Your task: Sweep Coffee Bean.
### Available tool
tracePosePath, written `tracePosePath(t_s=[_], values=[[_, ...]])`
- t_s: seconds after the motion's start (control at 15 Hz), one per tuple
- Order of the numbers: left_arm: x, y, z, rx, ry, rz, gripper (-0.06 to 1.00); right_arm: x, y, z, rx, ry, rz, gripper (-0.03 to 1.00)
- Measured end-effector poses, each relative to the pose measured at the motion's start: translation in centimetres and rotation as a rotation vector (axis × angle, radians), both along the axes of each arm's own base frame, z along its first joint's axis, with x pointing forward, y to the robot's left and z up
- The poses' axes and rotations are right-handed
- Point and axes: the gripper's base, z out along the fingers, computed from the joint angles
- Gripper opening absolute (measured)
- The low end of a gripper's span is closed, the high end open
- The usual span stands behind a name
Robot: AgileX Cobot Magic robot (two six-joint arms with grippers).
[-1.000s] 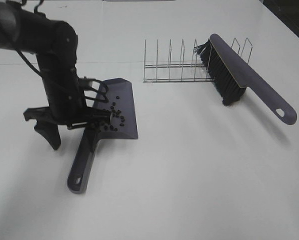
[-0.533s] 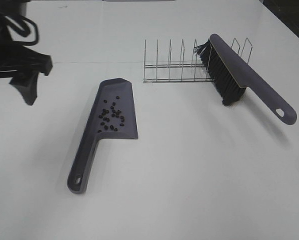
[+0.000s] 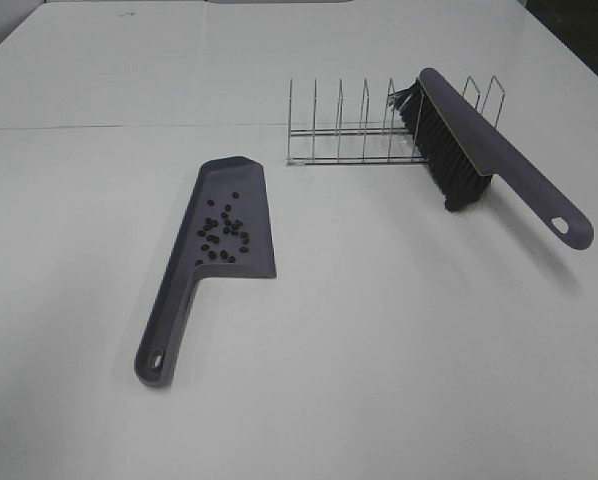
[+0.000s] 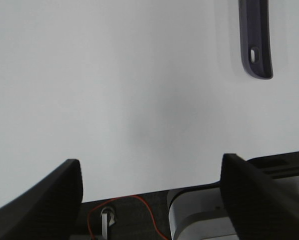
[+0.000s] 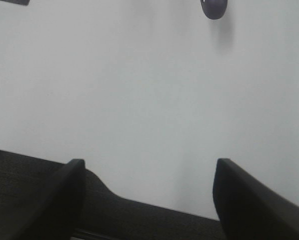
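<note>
The left arm, which was standing over the grey-purple plastic dustpan (image 3: 224, 225) a second ago, is now gone from the high view, leaving the pan lying alone on the matte white table (image 3: 399, 350). The tiny dark oval coffee beans (image 3: 222, 231) are sitting clustered on the pan's flat tray, with none showing on the table around it. The left gripper (image 4: 152, 172) is hovering with its jaws spread wide and empty, the pan's slotted handle tip just in its view. The right gripper (image 5: 147, 172) is also hanging with jaws apart, holding nothing. The matching long-handled brush with stiff black bristles (image 3: 459, 150) is leaning against the thin wire rack (image 3: 349, 135), well apart from the pan. The sweeping is looking finished; doing this last step well likely means keeping both arms clear so the smooth, shallow pan is not getting nudged and spilling the rounded, roll-prone beans.
</note>
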Motion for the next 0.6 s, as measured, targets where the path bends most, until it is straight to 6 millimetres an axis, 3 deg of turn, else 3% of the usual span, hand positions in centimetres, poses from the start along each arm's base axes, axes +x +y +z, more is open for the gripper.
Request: tracePosePath(t_s=[0.2,0.4,0.6], values=[[-5.1,2.3,-0.4,-0.084,-0.274,-0.066,0.72,-0.1,0.1,-0.4,-0.017,0.012,0.031,0.63],[-7.8,3.5,0.5,-0.151,-0.47,-0.081,0.72,-0.1,0.1,-0.4,-0.01,0.011,0.038,0.63],[-8.9,3.9,-0.2,-0.17,-0.482,-0.079,0.72,-0.1,0.2,-0.4,-0.007,0.011,0.038,0.63]])
